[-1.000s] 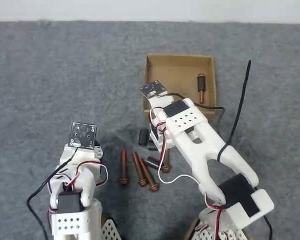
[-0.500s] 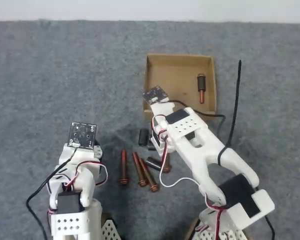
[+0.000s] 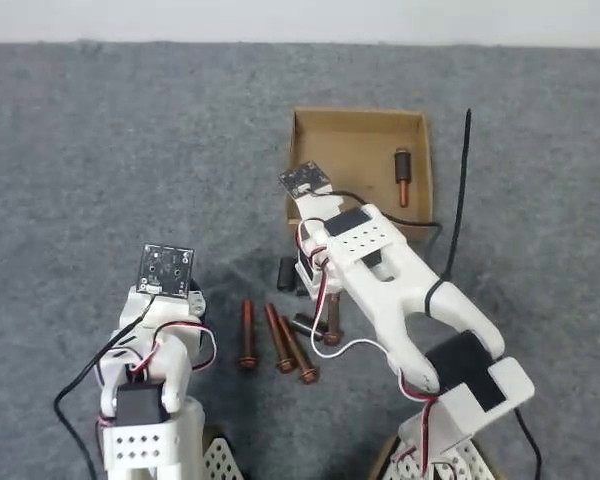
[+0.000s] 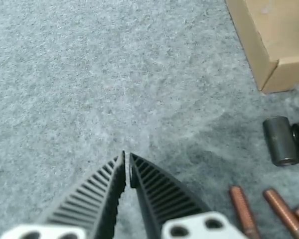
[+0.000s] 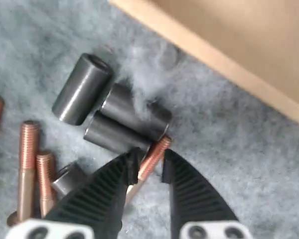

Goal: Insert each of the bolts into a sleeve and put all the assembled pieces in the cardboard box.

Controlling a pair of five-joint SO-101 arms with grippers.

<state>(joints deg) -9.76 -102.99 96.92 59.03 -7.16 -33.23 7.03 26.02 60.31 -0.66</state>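
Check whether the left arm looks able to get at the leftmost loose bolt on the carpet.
Probably yes: the leftmost bolt lies on open carpet close beside the left gripper, and the right arm is farther off. The gripper is shut, so it must open first.

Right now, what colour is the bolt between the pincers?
Copper-coloured bolt, best in the right wrist view.

Grey, fuzzy carpet-like table surface, with a pale strip of wall along its far edge.

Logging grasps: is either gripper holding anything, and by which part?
Left gripper holds nothing. Right gripper straddles a bolt near its threaded end; whether it grips cannot be told.
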